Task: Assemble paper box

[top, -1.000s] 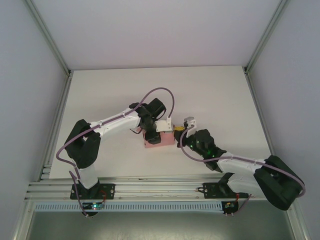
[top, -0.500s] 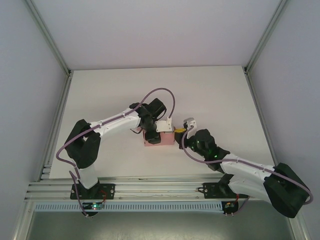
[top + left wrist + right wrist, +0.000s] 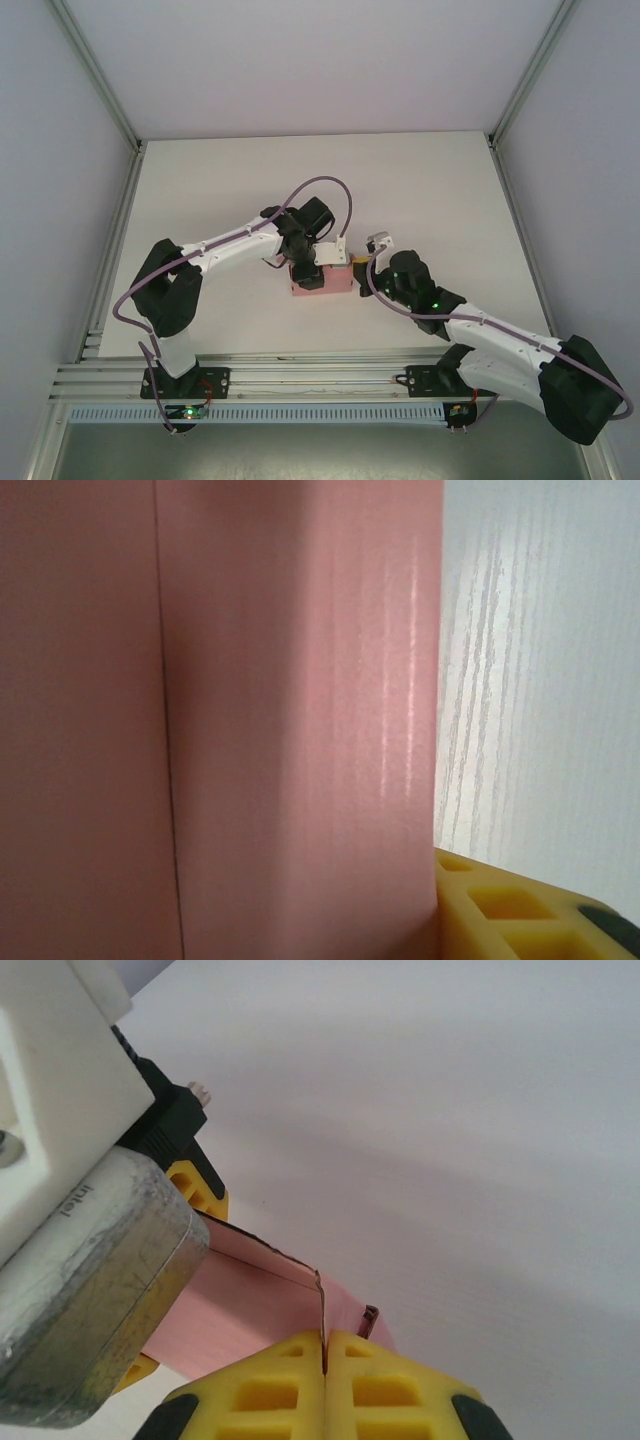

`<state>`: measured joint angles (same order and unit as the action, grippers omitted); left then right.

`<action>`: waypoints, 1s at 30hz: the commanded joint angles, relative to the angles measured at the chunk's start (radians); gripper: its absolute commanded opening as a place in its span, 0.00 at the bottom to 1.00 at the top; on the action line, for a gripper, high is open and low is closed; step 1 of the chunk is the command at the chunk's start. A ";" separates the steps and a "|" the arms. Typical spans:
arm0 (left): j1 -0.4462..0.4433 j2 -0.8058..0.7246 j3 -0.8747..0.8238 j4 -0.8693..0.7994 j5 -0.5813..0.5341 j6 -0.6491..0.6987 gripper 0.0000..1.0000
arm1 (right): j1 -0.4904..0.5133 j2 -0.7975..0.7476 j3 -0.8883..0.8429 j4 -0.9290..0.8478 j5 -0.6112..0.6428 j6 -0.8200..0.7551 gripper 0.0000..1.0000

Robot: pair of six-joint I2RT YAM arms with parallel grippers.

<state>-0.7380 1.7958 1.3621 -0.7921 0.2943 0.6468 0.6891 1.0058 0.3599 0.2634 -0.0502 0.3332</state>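
Where the paper box sits at the middle of the table, the right gripper pinches its pink end flap, fingers pressed together. The left gripper sits over the box; its grip cannot be told.

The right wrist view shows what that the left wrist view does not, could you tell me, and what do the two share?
Right wrist view: the right pincer, its yellow fingers shut on a standing edge of the paper box, with the left arm's grey-and-white camera housing beside it.
Left wrist view: a close-up of a pink panel with a vertical crease, and one yellow finger at the bottom corner.
Both: the pink paper box and the white table.
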 commanded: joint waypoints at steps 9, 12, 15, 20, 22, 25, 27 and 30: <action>-0.001 0.028 0.021 0.014 0.020 -0.007 0.49 | 0.062 0.150 -0.108 0.101 -0.084 0.076 0.00; -0.001 0.028 0.021 0.023 0.012 -0.009 0.49 | 0.067 0.171 -0.115 0.103 -0.070 0.090 0.00; -0.001 0.028 0.019 0.028 0.015 -0.009 0.49 | 0.067 0.178 -0.141 0.100 -0.044 0.132 0.00; -0.001 0.025 0.019 0.024 0.007 -0.008 0.48 | 0.059 0.120 -0.159 -0.041 0.078 0.154 0.00; -0.001 0.024 0.017 0.028 0.002 -0.010 0.49 | 0.061 0.104 -0.185 -0.002 0.056 0.145 0.00; -0.001 0.025 0.015 0.034 0.006 -0.012 0.49 | 0.076 0.124 -0.221 0.077 0.038 0.104 0.00; -0.001 0.031 0.024 0.028 0.009 -0.016 0.49 | 0.096 0.168 -0.240 0.151 0.026 0.079 0.00; -0.001 0.037 0.032 0.020 0.011 -0.018 0.48 | 0.114 0.253 -0.233 0.190 0.080 0.071 0.00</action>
<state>-0.7319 1.7969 1.3659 -0.7975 0.2543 0.6281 0.7666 1.1408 0.2073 0.7139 0.0525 0.4381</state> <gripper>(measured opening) 0.486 0.050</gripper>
